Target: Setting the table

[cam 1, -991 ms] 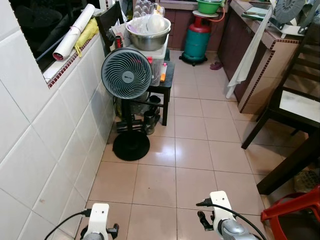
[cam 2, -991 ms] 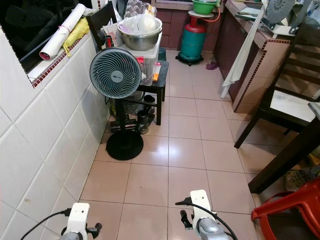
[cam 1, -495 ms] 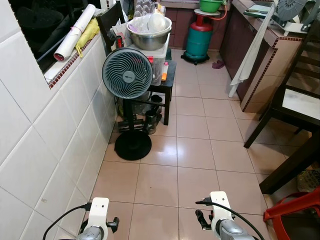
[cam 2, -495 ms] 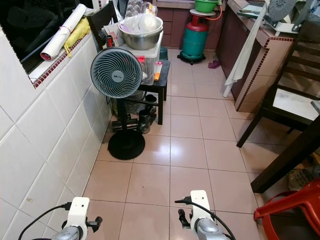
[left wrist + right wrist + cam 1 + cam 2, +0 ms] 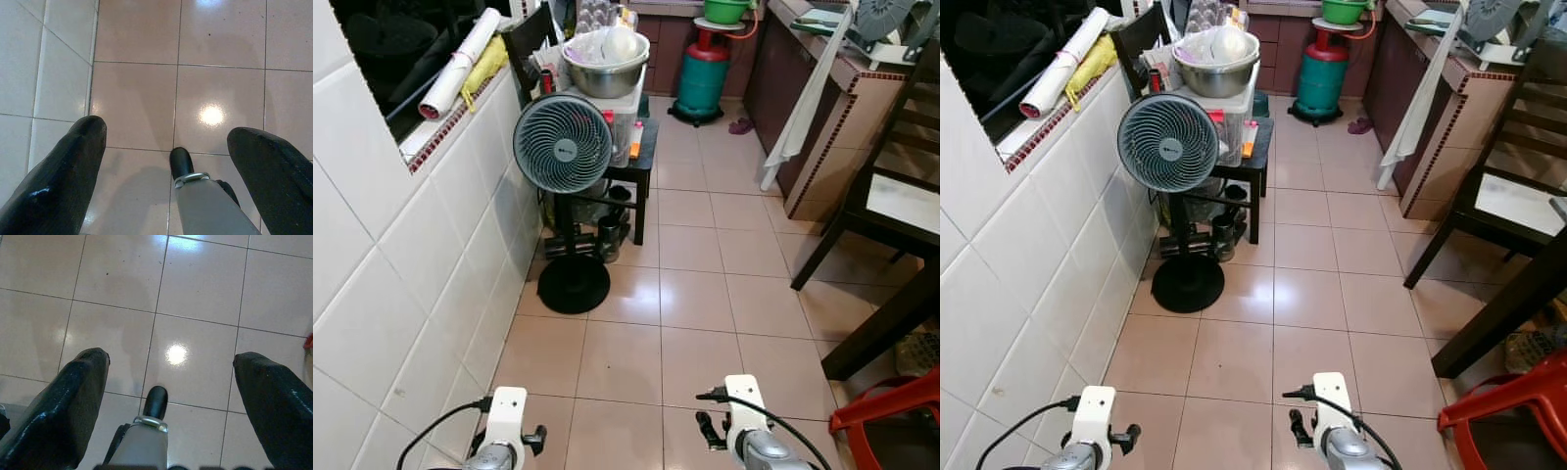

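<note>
Your dark surface point(image 5: 886, 323) is cut off at the frame edge, right of the fan point(image 5: 562, 150). Left hand point(image 5: 166, 142) and right hand point(image 5: 168, 367) hang spread, empty, over floor tiles point(image 5: 690, 294).

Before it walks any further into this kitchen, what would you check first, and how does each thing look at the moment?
1. Left gripper empty: ok, fingers wide apart with only floor tile between them.
2. Right gripper empty: ok, also open over bare tile.
3. Path ahead: ok, the tiled floor between the wall and the furniture looks free down the middle.
4. Clearance on the robot's left: cannot tell, the standing fan and its round base jut out from the wall.
5. Clearance on the right: not ok, the dark table leg and red plastic chair stand close.
6. Tableware to set: cannot tell, only a metal bowl on the stacked boxes stands out.
</note>
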You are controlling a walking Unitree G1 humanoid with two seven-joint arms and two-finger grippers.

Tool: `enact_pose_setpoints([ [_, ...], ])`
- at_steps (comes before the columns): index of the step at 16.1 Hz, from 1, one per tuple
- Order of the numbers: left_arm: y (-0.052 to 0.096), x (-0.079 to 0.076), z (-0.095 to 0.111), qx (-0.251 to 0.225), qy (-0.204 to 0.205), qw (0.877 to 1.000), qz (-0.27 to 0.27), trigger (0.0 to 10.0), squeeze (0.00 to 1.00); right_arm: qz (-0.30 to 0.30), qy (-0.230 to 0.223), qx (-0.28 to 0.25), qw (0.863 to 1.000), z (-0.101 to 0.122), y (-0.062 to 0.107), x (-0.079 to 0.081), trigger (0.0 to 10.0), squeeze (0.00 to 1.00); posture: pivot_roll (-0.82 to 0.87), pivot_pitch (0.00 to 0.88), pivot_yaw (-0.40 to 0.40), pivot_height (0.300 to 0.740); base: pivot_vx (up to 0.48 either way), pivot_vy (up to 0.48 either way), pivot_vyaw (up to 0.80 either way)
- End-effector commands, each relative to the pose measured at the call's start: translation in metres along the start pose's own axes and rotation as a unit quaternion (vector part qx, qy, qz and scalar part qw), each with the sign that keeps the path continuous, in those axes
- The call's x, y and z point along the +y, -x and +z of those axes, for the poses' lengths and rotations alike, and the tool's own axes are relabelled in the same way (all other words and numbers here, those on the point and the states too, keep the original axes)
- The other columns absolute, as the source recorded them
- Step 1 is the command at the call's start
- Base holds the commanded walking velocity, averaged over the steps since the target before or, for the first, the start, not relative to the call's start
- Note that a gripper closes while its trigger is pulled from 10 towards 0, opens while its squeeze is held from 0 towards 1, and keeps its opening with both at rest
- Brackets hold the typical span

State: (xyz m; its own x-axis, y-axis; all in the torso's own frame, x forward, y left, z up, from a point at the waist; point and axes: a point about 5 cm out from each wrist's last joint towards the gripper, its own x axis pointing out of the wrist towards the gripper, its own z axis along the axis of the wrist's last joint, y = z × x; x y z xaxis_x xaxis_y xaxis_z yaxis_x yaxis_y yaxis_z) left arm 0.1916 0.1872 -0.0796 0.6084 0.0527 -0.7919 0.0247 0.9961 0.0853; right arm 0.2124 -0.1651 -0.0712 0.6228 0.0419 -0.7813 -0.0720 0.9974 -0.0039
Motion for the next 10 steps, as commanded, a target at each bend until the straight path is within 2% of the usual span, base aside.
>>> enact_pose_setpoints([
  [1,0.0,0.001,0.0,0.001,0.002,1.0,0.003,10.0,0.0,-0.002,-0.003,-0.004,1.0,0.002,0.0,-0.003,10.0,0.0,0.03,0.0,-0.014,0.74,0.0,0.0,0.0],
  [2,0.0,0.001,0.002,-0.002,0.001,1.0,0.003,10.0,0.0,-0.002,-0.007,-0.005,1.0,0.003,0.0,-0.002,10.0,0.0,0.03,0.0,-0.01,0.74,0.0,0.0,0.0],
  [3,-0.008,-0.003,0.074,-0.095,-0.001,0.995,0.005,10.0,0.0,0.002,-0.035,-0.088,0.996,0.066,-0.006,0.013,10.0,0.0,0.01,0.0,0.053,0.74,0.0,0.0,0.0],
  [4,-0.008,-0.005,0.082,-0.106,-0.002,0.994,0.004,10.0,0.0,0.002,-0.038,-0.097,0.995,0.073,-0.006,0.016,10.0,0.0,0.01,0.0,0.053,0.74,0.0,0.0,0.0],
  [10,-0.008,-0.006,0.08,-0.098,-0.013,0.995,0.0,10.0,0.0,0.0,-0.045,-0.095,0.994,0.071,-0.007,0.02,10.0,0.0,-0.01,0.0,0.086,0.74,0.0,0.0,0.0],
])
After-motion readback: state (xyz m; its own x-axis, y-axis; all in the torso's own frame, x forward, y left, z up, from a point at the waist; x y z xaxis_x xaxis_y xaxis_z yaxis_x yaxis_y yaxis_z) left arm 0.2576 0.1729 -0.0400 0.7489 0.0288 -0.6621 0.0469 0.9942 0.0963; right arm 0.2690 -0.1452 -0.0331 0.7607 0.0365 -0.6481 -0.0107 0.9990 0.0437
